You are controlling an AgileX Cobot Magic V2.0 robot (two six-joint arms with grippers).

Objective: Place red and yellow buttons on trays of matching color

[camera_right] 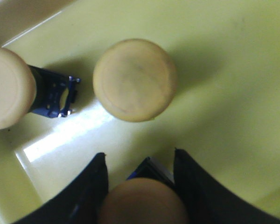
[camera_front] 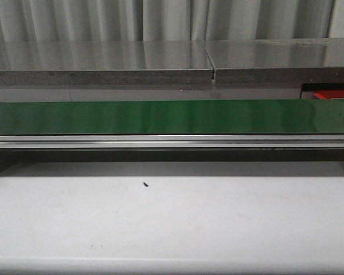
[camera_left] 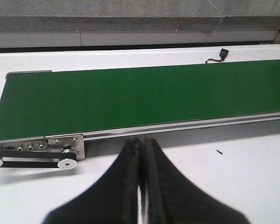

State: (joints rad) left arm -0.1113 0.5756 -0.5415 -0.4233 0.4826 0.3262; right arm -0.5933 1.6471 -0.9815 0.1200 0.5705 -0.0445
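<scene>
In the right wrist view, my right gripper (camera_right: pixel 140 161) hangs low over the yellow tray (camera_right: pixel 224 70), its fingers shut on a yellow button (camera_right: pixel 142 200) whose blue base (camera_right: pixel 151 169) points down at the tray floor. Two more yellow buttons rest in the tray: one upright (camera_right: pixel 135 80), one lying on its side (camera_right: pixel 7 88). My left gripper (camera_left: pixel 141 142) is shut and holds nothing, above the white table just in front of the green conveyor belt (camera_left: pixel 140 95). No red button is in view. A red shape (camera_front: pixel 334 94), possibly the red tray, shows at the far right behind the belt.
The conveyor belt (camera_front: pixel 172 116) runs across the whole table, with its roller and bracket (camera_left: pixel 42 149) at the left end. A small dark speck (camera_front: pixel 144 184) lies on the white table in front. A grey shelf (camera_front: pixel 160 63) stands behind. A small cable connector (camera_left: pixel 222 54) lies beyond the belt.
</scene>
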